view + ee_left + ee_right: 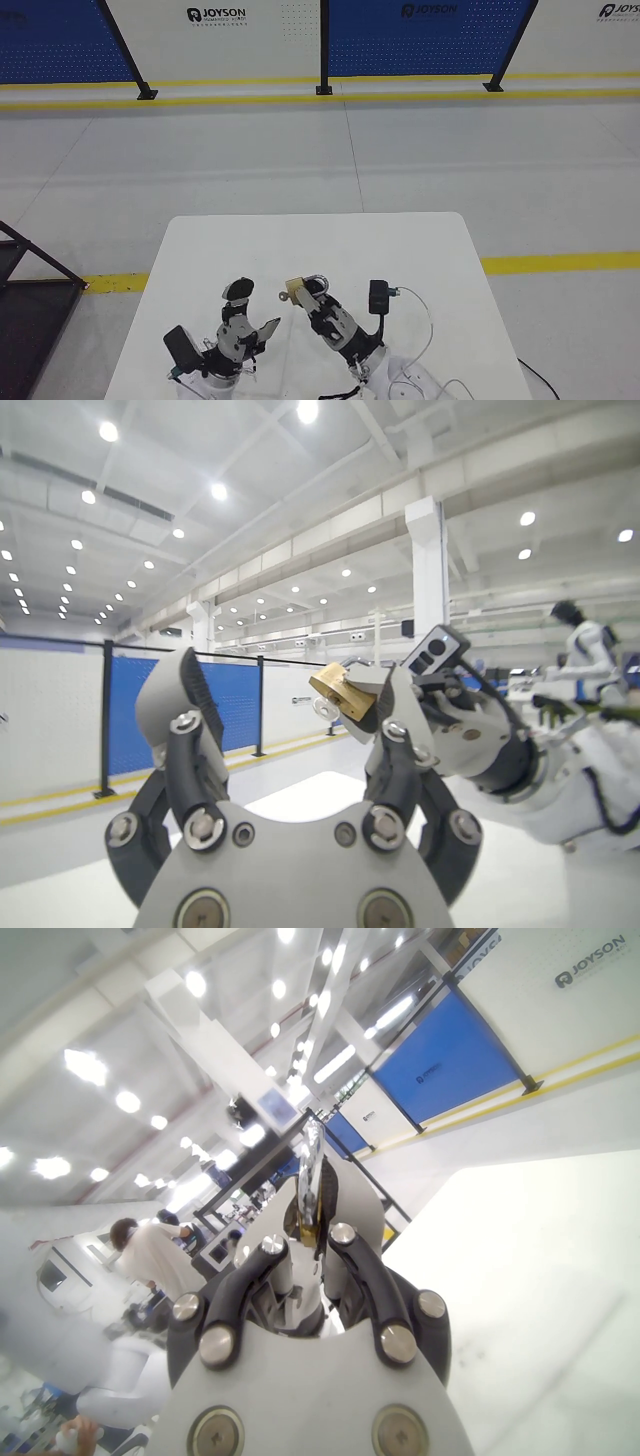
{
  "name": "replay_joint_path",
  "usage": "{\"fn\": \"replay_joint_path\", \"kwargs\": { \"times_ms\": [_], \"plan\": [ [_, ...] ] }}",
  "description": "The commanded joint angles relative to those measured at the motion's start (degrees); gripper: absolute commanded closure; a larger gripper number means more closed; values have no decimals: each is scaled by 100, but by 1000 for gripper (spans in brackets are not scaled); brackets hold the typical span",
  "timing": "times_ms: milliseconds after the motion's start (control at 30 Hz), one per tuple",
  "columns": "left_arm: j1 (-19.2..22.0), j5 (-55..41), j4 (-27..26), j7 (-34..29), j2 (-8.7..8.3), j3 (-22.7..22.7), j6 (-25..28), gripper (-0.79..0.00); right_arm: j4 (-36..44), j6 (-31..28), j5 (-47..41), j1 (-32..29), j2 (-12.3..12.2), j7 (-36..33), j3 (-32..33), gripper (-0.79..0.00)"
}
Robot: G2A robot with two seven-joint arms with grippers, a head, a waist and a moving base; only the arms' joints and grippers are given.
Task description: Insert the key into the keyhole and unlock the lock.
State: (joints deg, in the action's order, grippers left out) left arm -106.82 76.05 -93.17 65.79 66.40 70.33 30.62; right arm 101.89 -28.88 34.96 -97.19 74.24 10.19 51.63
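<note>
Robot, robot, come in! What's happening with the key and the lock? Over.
Left gripper open, empty, beside the key. Right gripper shut on padlock. Key already in the padlock. Nothing blocking it.

The left gripper point(253, 310) has its jaws spread wide (nothing between them). Just beside it, the right gripper point(316, 298) is pinched tight on the brass padlock point(344, 696). Both wrists tilt upward.

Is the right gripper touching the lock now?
Touching. The left wrist view shows the right gripper with its jaws shut on the lock, one pressed against each side of the brass body.
</note>
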Motion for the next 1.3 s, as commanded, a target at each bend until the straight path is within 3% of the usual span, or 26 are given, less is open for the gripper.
{"fn": "replay_joint_path", "kwargs": {
  "times_ms": [0,167,233,433,567,700,733,767,1000,1267],
  "plan": [
    [-148,-459,-176,-371,-51,147,678,-785,-72,81,-113,64,7,-97,5,0],
    [-730,-1639,-635,-1684,-243,709,2241,-785,-397,456,-541,399,40,-853,-97,0],
    [-1035,-2329,-728,-2560,-360,944,2738,-785,-574,767,-666,635,69,-1382,-221,0],
    [-1678,-5138,-1309,-5375,-855,1529,2738,-785,-1288,1746,-703,1435,238,-3064,-938,0],
    [-1834,-6746,-1363,-6616,-1105,1987,2738,-785,-1730,2229,-500,1891,423,-3485,-1482,0],
    [-1910,-7609,-1260,-7298,-1229,2301,2738,-785,-2128,2473,-471,2201,616,-3564,-1886,0],
    [-1919,-7687,-1218,-7368,-1241,2376,2738,-785,-2217,2528,-443,2255,654,-3600,-1971,-185],
    [-1932,-7715,-1204,-7417,-1246,2399,2738,-785,-2302,2604,-373,2309,685,-3673,-2051,-785],
    [-1932,-7715,-1204,-7417,-1246,2399,2738,-785,-2357,2669,-276,2391,754,-3599,-2124,-785],
    [-1932,-7715,-1204,-7417,-1246,2399,2738,-785,-1788,2566,172,1991,519,-3382,-1742,-785]
  ]
}}
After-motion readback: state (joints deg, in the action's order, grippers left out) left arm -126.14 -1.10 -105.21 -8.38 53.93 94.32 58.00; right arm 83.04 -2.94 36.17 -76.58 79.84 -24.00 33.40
